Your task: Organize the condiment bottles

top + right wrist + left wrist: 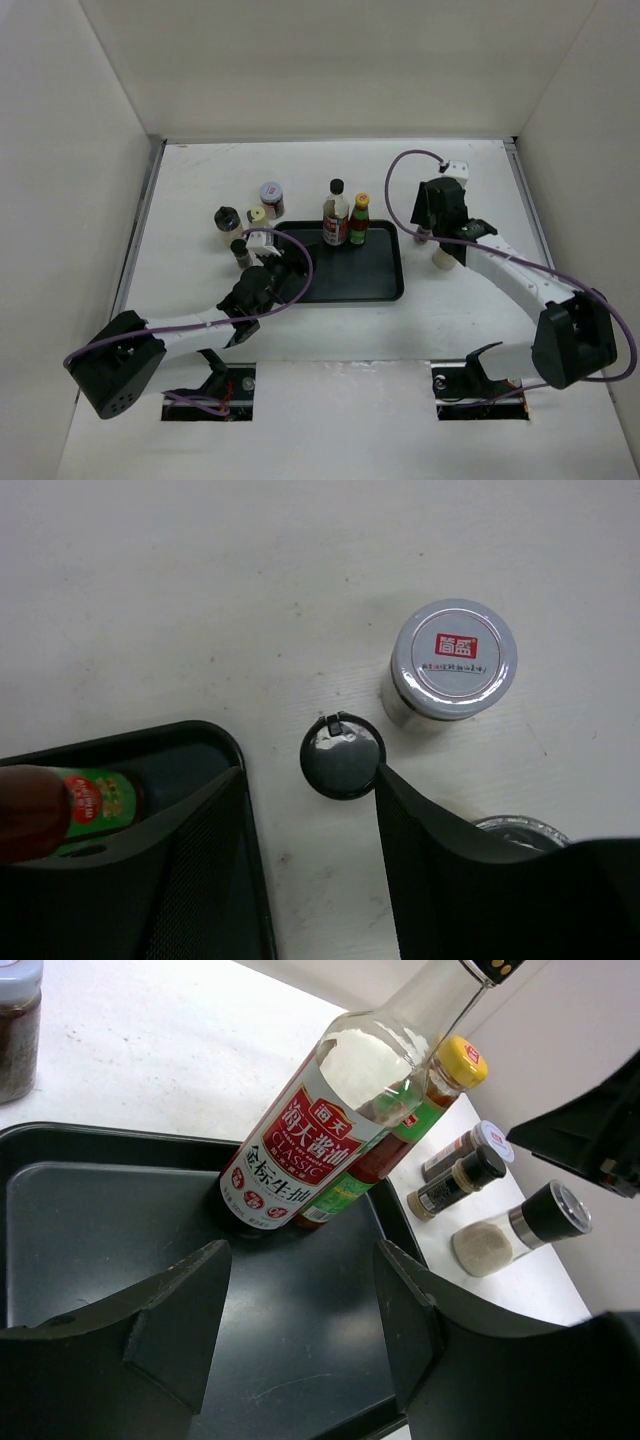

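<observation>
Left end effector [305, 1260]: fingers spread, nothing held between them, positioned low over the black tray [90, 1200] near its 9 o'clock edge as seen in the top view. Tall sauce bottle [320, 1130], clear glass with a red label and a black cap, stands upright inside the tray at the 12 o'clock edge. Yellow-capped bottle [440, 1085] stands just beside the sauce bottle at its 3 o'clock, also inside the tray. Right end effector [310, 778]: fingers spread, gripping nothing, pointed down at the white surface [200, 600] off the 3 o'clock side of the tray. Black-capped jar [342, 755], seen from directly above, sits at the mouth of the gap between the right fingertips; whether either finger touches it cannot be determined. White-lidded jar [455, 665], with a red mark on the lid, stands upright near the black-capped jar at its 1 o'clock in the right wrist view, not touching it. Grinder [520, 1225], black top over pale contents, stands close to these two in the left wrist view; all three rest on the surface outside the tray. Four further containers stand on the surface at the 10 o'clock side of the tray in the top view: black-topped jar [228, 218], small pale jar [256, 214], silver-lidded jar [271, 197], and dark-capped jar [240, 248], the last just beside the left wrist.
</observation>
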### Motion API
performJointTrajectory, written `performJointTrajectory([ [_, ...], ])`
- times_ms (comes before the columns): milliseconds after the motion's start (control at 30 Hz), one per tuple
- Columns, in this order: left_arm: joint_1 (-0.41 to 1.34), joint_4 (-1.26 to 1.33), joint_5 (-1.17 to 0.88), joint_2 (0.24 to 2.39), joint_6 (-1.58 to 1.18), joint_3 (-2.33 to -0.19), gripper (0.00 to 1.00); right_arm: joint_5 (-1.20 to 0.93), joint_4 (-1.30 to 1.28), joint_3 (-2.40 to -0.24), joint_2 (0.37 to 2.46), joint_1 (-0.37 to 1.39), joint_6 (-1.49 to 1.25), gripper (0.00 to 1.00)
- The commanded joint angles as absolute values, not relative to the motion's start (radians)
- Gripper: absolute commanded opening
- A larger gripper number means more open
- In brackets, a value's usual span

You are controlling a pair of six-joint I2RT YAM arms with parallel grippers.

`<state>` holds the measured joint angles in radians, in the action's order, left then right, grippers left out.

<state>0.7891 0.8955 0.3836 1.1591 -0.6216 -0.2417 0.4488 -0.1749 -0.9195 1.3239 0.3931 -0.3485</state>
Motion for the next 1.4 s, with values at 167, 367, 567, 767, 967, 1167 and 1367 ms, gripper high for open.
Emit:
performJointTrajectory([
  [167, 0.797, 0.963, 0.374, 1.127, -0.632, -0.236, 0.57, 0.397, -0.219, -1.023, 1.404, 0.34, -0.362, 0.67],
  [367, 0.795, 0.963, 0.374, 1.132, -0.634, -0.238, 0.57, 0.397, -0.226, -1.042, 1.448, 0.326, -0.354, 0.66],
  [567, 0.792, 0.963, 0.374, 1.132, -0.635, -0.236, 0.57, 0.393, -0.233, -1.051, 1.496, 0.324, -0.353, 0.61],
  [767, 0.789, 0.963, 0.374, 1.135, -0.635, -0.236, 0.57, 0.393, -0.233, -1.063, 1.523, 0.324, -0.353, 0.53],
  [967, 0.789, 0.963, 0.374, 1.138, -0.635, -0.236, 0.57, 0.419, -0.171, -1.043, 1.482, 0.327, -0.356, 0.36],
  [1167, 0.788, 0.963, 0.374, 1.141, -0.637, -0.236, 0.57, 0.448, -0.137, -1.035, 1.384, 0.395, -0.339, 0.32],
  [1367, 0.786, 0.963, 0.374, 1.15, -0.64, -0.239, 0.57, 0.443, -0.106, -1.043, 1.384, 0.513, -0.362, 0.32],
])
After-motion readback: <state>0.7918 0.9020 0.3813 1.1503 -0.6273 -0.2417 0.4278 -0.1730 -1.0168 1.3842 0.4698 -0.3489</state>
